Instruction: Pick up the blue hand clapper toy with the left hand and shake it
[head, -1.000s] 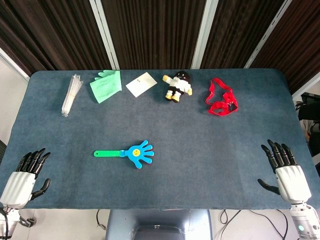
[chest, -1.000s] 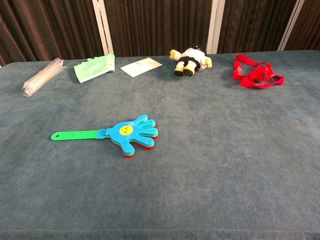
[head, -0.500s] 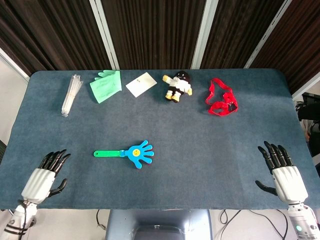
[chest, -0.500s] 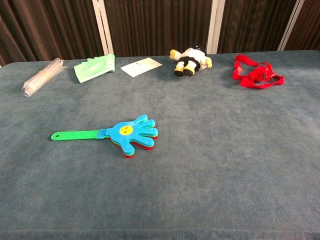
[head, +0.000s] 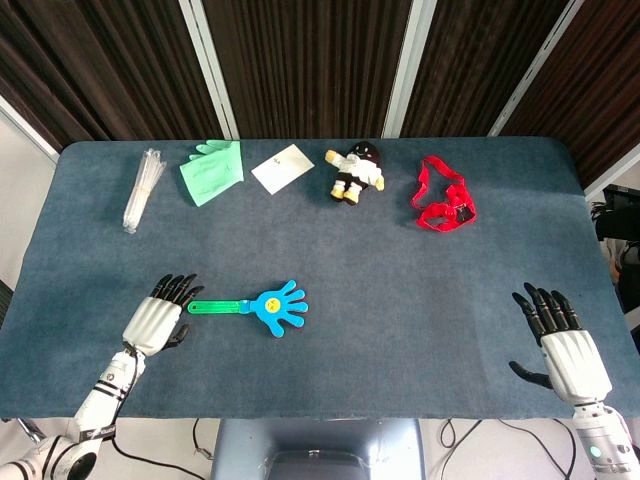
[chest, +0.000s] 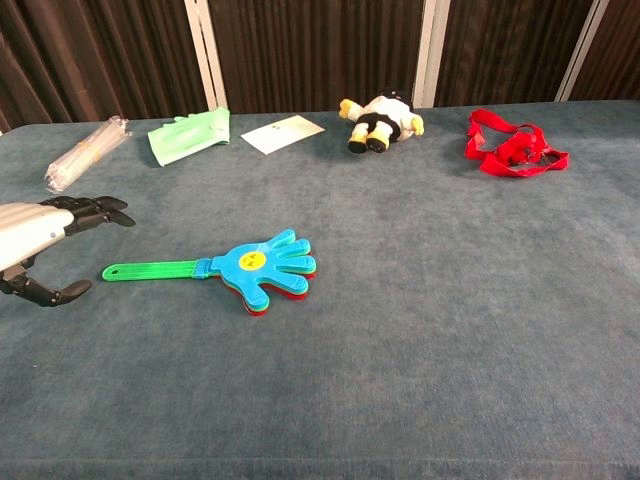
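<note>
The blue hand clapper toy (head: 277, 304) (chest: 262, 265) lies flat on the table, its green handle (head: 215, 306) (chest: 155, 270) pointing left. My left hand (head: 157, 315) (chest: 35, 242) hovers just left of the handle's end, fingers spread and holding nothing. At the table's near right corner my right hand (head: 565, 345) is open with fingers spread, far from the toy; the chest view does not show it.
Along the far edge lie a clear plastic packet (head: 141, 187), a green glove (head: 212, 170), a white card (head: 282, 167), a small plush doll (head: 356, 171) and a red strap (head: 443, 197). The table is covered in blue cloth (head: 400, 290).
My left hand has moved right and forward from the near left corner to the end of the clapper's handle, entering the chest view. The right hand shifted slightly.
</note>
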